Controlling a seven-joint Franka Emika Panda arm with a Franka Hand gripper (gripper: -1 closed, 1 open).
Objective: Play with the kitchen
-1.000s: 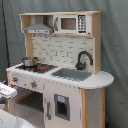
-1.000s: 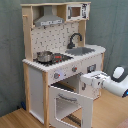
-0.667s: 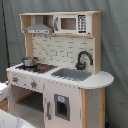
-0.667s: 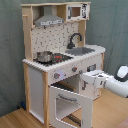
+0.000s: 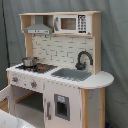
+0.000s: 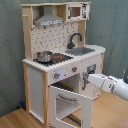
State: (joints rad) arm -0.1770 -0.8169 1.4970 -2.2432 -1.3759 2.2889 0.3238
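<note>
Toy kitchen (image 6: 60, 65) is standing on wooden floor (image 6: 15, 119) against grey curtain (image 6: 10, 50), metal pot (image 6: 44, 56) sitting on its stovetop, oven door (image 6: 70, 106) hanging open; my pincer's (image 6: 86, 79) spread I cannot tell.

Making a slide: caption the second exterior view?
Robot arm reaches toward the toy kitchen, whose oven door hangs open; a pot sits on the stove.
</note>
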